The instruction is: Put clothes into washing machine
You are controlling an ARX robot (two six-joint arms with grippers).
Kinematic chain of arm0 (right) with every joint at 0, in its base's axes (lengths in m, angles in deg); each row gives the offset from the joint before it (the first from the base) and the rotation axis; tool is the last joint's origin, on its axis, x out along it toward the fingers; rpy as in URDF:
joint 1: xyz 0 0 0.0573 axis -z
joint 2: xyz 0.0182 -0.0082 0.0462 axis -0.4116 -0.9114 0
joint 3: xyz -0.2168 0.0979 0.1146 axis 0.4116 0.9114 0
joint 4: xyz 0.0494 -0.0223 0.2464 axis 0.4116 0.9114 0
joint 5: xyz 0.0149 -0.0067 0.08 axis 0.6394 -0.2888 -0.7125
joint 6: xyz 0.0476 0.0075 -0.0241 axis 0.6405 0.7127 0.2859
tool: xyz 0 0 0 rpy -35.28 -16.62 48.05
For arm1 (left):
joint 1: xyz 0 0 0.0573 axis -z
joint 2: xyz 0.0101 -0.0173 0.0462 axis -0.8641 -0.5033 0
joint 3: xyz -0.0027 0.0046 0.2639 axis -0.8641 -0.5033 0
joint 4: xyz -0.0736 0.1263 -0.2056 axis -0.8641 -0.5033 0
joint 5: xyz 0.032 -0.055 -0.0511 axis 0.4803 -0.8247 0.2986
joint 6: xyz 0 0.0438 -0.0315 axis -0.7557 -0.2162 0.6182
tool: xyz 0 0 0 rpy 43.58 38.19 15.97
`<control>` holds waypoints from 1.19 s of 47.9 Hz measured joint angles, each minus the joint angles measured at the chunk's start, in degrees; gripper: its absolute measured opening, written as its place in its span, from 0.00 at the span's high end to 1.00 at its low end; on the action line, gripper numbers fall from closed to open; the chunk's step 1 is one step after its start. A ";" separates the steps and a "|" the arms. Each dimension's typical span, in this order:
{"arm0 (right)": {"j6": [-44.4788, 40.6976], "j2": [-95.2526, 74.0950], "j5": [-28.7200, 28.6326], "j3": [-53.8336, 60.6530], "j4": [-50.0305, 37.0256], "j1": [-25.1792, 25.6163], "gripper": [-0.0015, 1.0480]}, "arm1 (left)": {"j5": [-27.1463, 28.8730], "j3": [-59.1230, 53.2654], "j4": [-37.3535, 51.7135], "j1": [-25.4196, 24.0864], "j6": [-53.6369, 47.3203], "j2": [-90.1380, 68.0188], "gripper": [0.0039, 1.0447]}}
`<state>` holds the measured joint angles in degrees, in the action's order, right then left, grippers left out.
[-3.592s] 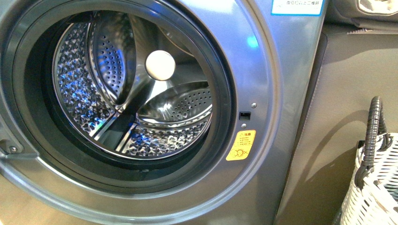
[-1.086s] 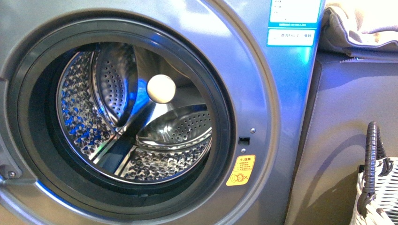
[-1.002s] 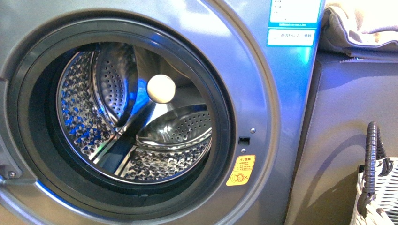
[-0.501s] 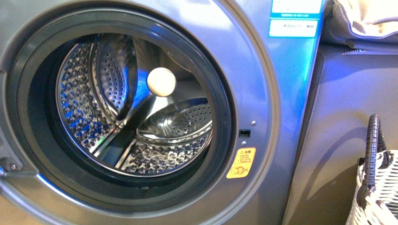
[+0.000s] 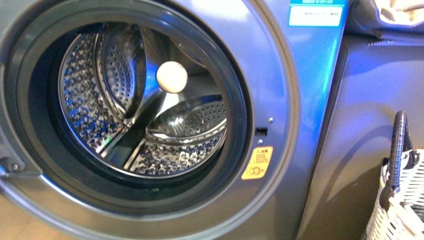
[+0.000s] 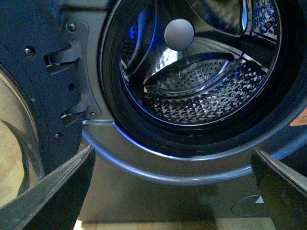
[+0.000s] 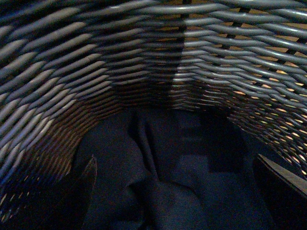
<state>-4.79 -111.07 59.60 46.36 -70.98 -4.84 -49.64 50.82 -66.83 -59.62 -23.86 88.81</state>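
Observation:
The silver-grey washing machine (image 5: pixel 280 60) fills the front view, its porthole open onto the shiny perforated drum (image 5: pixel 165 150); no clothes show inside. The yellow warning sticker (image 5: pixel 257 163) sits right of the porthole. The drum also shows in the left wrist view (image 6: pixel 206 96). My left gripper (image 6: pixel 175 191) is open and empty, low in front of the machine's lower rim. The dark navy clothes (image 7: pixel 177 177) lie crumpled at the bottom of the woven basket (image 7: pixel 144 57). My right gripper (image 7: pixel 175 191) is open inside the basket, just above the clothes. Neither gripper shows in the front view.
The open door (image 6: pixel 33 96) with its hinge (image 6: pixel 79 72) hangs beside the porthole in the left wrist view. A grey-brown panel (image 5: pixel 360 100) stands right of the machine. The white woven basket (image 5: pixel 400 200) with dark handle (image 5: pixel 395 150) stands at the lower right.
The front view has shifted: the machine sits higher in the picture than a second ago, and the basket shows a little more. Nothing in the drum has changed.

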 joint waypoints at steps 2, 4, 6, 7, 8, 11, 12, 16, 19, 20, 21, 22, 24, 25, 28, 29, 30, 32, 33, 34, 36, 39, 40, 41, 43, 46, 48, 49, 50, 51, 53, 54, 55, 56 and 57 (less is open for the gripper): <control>-0.02 -0.57 0.13 -0.37 0.13 0.04 0.07 | 0.00 0.00 0.00 0.00 -0.02 0.00 0.06; -0.02 -1.27 0.28 -0.72 0.20 0.11 0.07 | 0.00 0.00 0.00 0.00 -0.02 0.00 0.06; -0.04 -2.27 0.57 -1.25 0.20 0.20 0.07 | 0.00 0.00 -0.02 0.00 0.00 0.00 0.06; -0.07 -2.69 0.76 -1.44 0.20 0.28 0.07 | 0.00 0.00 0.00 0.00 0.00 0.00 0.06; -0.07 -3.13 0.98 -1.64 0.17 0.31 0.07 | 0.00 0.00 -0.02 0.00 0.00 0.00 0.06; -0.07 -4.26 1.42 -2.14 0.17 0.48 0.07 | 0.02 0.00 0.00 0.00 -0.02 0.00 0.06; -0.04 -4.66 1.51 -2.34 0.17 0.57 0.07 | 0.00 0.00 0.00 0.00 0.00 0.00 0.06; -0.04 -6.14 2.01 -2.84 -0.07 1.03 0.07 | 0.00 0.00 0.00 0.00 -0.02 0.00 0.06; -0.07 -7.08 2.25 -3.06 -0.15 1.53 0.07 | 0.00 0.00 0.00 0.00 0.00 0.00 0.06; -0.11 -7.34 2.29 -3.13 -0.17 1.68 0.07 | 0.02 0.00 0.00 0.00 -0.02 0.00 0.06; -0.13 -7.63 2.45 -3.19 -0.17 1.88 0.07 | 0.00 0.00 0.00 0.00 -0.02 0.00 0.06; -0.15 -7.87 2.49 -3.28 -0.17 2.05 0.07 | 0.00 0.00 0.00 0.00 0.00 0.00 0.06; -0.22 -8.55 2.84 -3.58 -0.17 2.58 0.07 | 0.00 0.00 0.00 0.00 0.00 0.00 0.06; -0.26 -8.87 2.84 -3.80 -0.17 2.82 0.07 | 0.00 0.00 0.00 0.00 -0.02 0.00 0.06; -0.31 -9.70 2.95 -4.28 -0.15 3.39 0.07 | 0.00 0.00 0.00 0.00 0.00 0.00 0.06; -0.42 -9.97 3.04 -4.39 -0.15 3.48 0.07 | 0.00 0.00 0.00 0.00 0.00 0.00 0.06; -0.42 -10.19 3.06 -4.48 -0.15 3.58 0.07 | 0.00 0.00 0.00 0.00 0.00 0.00 0.06; -0.44 -10.78 3.08 -4.70 -0.17 3.85 0.07 | 0.00 0.00 0.00 0.00 0.00 0.00 0.06; -0.57 -11.10 3.13 -4.81 -0.20 3.96 0.07 | 0.00 0.00 -0.02 0.00 0.00 0.00 0.06; -0.66 -11.39 3.17 -4.87 -0.22 4.07 0.07 | 0.00 0.00 0.00 0.00 -0.02 0.00 0.06; -0.85 -12.20 3.32 -5.16 -0.39 4.31 0.07 | 0.00 0.00 0.00 0.00 0.00 0.00 0.06; -1.51 -13.46 3.54 -5.66 -0.61 4.72 0.07 | 0.00 0.00 0.00 0.00 0.00 0.00 0.06; -1.60 -13.77 3.54 -5.79 -0.66 4.83 0.07 | 0.00 0.00 -0.02 0.00 0.00 0.00 0.06; -1.79 -14.25 3.56 -5.95 -0.74 5.05 0.07 | 0.00 0.00 0.00 0.00 0.00 0.00 0.06; -2.36 -15.08 3.76 -6.16 -0.85 5.57 0.07 | 0.00 0.00 0.00 0.00 0.00 0.00 0.06; -3.30 -16.35 3.96 -6.62 -0.85 6.56 0.07 | 0.02 0.00 0.00 0.00 -0.02 0.00 0.06; -3.85 -17.09 4.00 -6.88 -0.85 7.08 0.07 | 0.00 0.00 0.00 0.00 0.00 0.00 0.06; -4.09 -17.51 4.09 -6.99 -0.85 7.34 0.07 | 0.00 0.00 0.00 0.00 -0.02 0.00 0.06; -4.61 -18.16 4.22 -7.15 -0.85 7.74 0.07 | 0.00 0.00 -0.02 0.00 0.00 0.00 0.06; -4.81 -18.56 4.28 -7.23 -0.87 8.00 0.07 | 0.00 0.00 0.00 0.00 0.00 0.00 0.06; -5.57 -19.78 4.33 -7.37 -1.05 8.68 0.07 | 0.00 0.00 0.00 0.00 -0.02 0.00 0.06; -5.79 -20.15 4.33 -7.39 -1.18 8.85 0.07 | 0.00 0.00 0.00 0.00 -0.02 0.00 0.06; -5.90 -20.31 4.33 -7.39 -1.25 8.94 0.07 | 0.00 0.00 -0.02 0.00 0.00 0.00 0.06; -6.12 -20.59 4.31 -7.41 -1.36 9.07 0.07 | 0.00 0.00 -0.02 0.00 -0.02 0.00 0.06; -6.32 -20.85 4.28 -7.43 -1.46 9.22 0.07 | 0.00 0.00 0.00 0.00 0.00 0.00 0.06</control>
<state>-11.10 -131.92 63.88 38.93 -72.45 4.38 -49.64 50.82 -66.83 -59.62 -23.86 88.81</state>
